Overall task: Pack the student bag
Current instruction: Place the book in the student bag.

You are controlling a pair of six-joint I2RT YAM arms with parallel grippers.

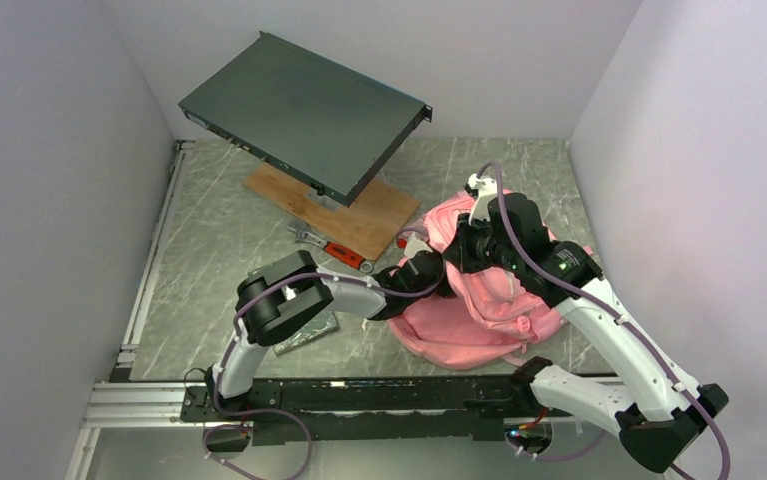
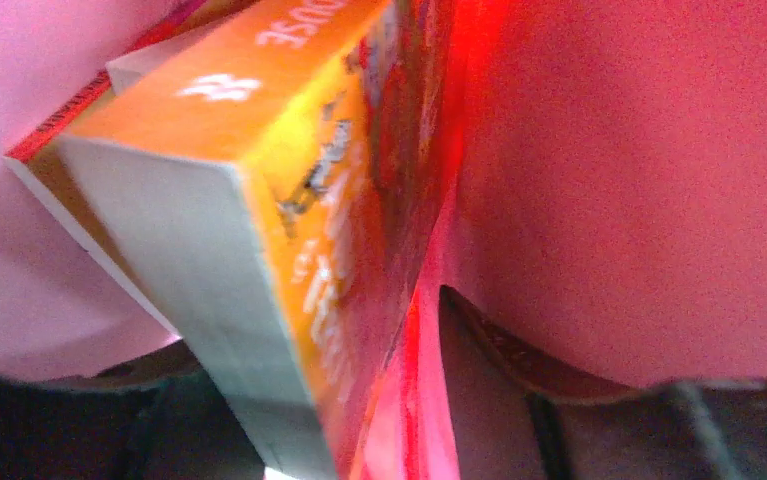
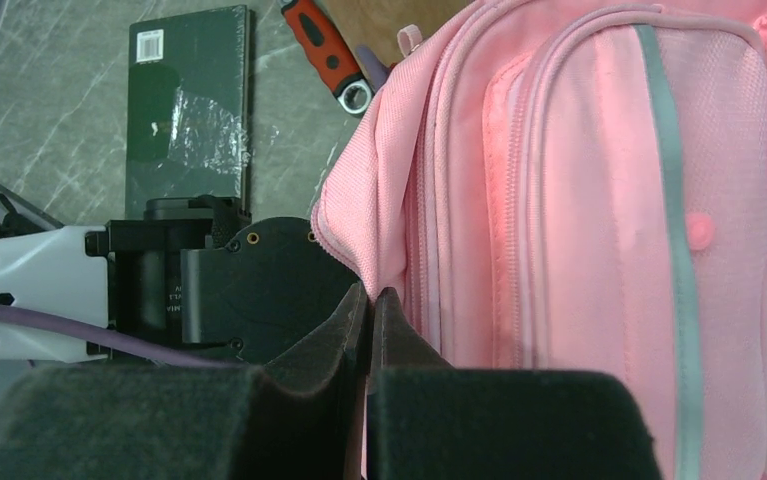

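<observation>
Lying slumped on the table (image 1: 209, 260), the student bag (image 1: 479, 315) is sagging on its back with its mouth turned toward the left arm (image 1: 349, 290). The right pincer (image 3: 370, 312) is pinching the pink rim of that mouth, pads pressed together on the fabric, seemingly holding the opening up. The left arm is reaching into the bag, so the left pincer is sitting inside it. Its wrist view is showing an orange book (image 2: 289, 200) tilted against the bag's pink lining, and that pincer is apart, not gripping the book. Just outside the bag's mouth a dark green book (image 3: 191, 110) is lying flat, with an orange-handled tool (image 3: 324, 45) beyond it.

The bag is looking soft and floppy, its thin cloth collapsing wherever nothing is propping it. It is probably light by itself and growing heavier as books are going in. The stitched rim, a zip seam or a strap is likely offering the surest hold, since a broad panel would bunch and slip. The stiff book's corners may be catching on the loose lining.
</observation>
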